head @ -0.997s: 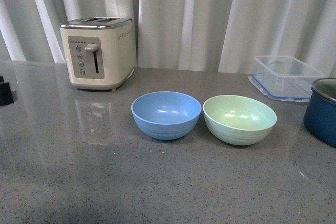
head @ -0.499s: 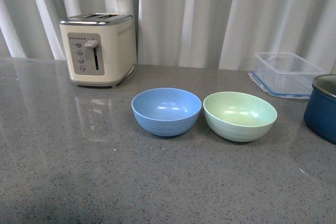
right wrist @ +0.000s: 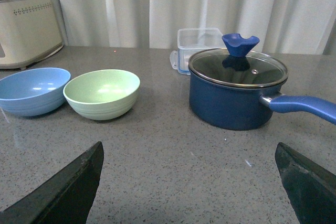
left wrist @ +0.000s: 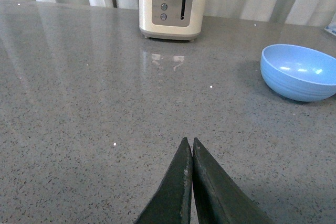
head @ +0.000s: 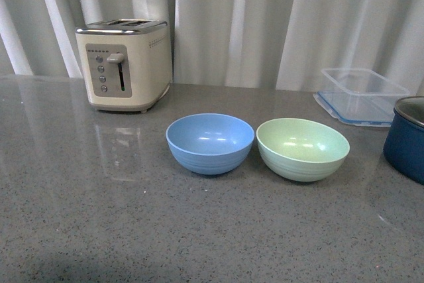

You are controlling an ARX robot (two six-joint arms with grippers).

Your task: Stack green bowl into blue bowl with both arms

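Green bowl (head: 303, 148) just beside blue bowl (head: 210, 143), left hand (left wrist: 188, 141) clenched empty, right hand (right wrist: 189, 148) spread wide

- Evenly bright and soft in all three views, with diffuse white glow off the pale pleated curtain (head: 232, 24) at the back.
- Small white glints inside the light sky-blue round plastic bowl (head: 210, 142) and the pale mint-green round plastic bowl (head: 303, 148); only faint, short shadows beneath.
- Hazy reflection of the cream two-slot toaster (head: 124, 64) on the glossy grey speckled countertop (head: 99, 217).
- Slightly grainy overall; blurred at close range, the dark left gripper (left wrist: 189, 140) and the dark right gripper (right wrist: 189, 144).
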